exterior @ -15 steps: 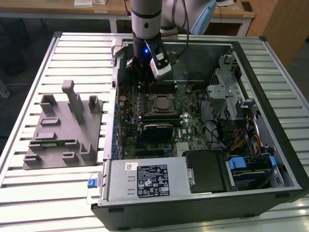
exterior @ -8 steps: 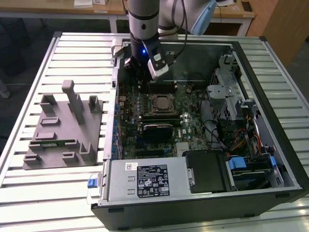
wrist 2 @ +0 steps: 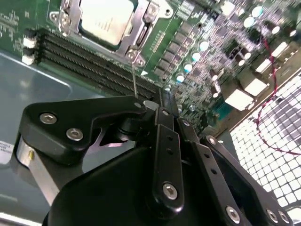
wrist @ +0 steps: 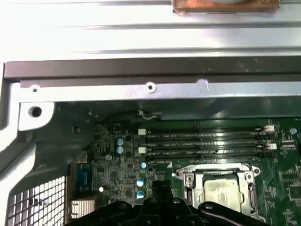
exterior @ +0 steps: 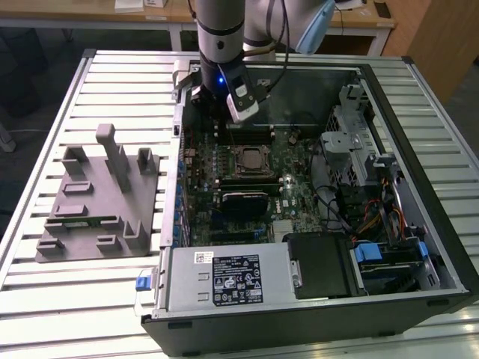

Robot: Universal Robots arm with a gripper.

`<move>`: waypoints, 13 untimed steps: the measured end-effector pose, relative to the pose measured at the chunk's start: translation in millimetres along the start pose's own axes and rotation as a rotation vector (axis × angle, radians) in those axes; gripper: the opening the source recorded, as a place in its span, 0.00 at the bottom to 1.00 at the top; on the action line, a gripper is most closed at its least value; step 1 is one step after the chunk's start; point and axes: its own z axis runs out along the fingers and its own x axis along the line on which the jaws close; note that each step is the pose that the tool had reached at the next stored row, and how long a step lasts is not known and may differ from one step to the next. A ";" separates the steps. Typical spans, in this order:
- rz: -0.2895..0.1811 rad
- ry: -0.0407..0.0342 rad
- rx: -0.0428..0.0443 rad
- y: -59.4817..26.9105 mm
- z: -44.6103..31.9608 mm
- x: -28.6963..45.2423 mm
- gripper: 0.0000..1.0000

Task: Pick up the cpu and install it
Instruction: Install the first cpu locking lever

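The cpu [exterior: 249, 158], a pale silvery square, lies in the metal-framed socket [exterior: 233, 152] on the motherboard inside the open computer case. Both wrist views show it there too, the cpu [wrist 2: 106, 19] and the cpu [wrist: 221, 190] each ringed by the shiny frame. My gripper [wrist 2: 159, 104] hangs over the board beside the memory slots [wrist 2: 94, 63], a short way from the socket. Its black fingers [wrist: 160, 188] are shut together with nothing between them. A thin metal lever [wrist 2: 134, 80] rises from the socket's corner towards the gripper.
The grey plastic holder block [exterior: 97, 198] with upright posts stands on the slatted table at the exterior view's left of the case. Inside the case are the power supply [exterior: 228, 278], a drive cage [exterior: 352, 123] and loose cables [exterior: 367, 217]. The case wall [wrist: 150, 70] runs beyond the board.
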 end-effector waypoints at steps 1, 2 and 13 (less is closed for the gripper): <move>0.000 0.0003 -0.0059 0.0 0.0 0.1 0.11; 0.000 0.0005 -0.0137 0.0 0.0 0.2 0.11; 0.002 0.0035 -0.0805 0.0 0.0 0.2 0.11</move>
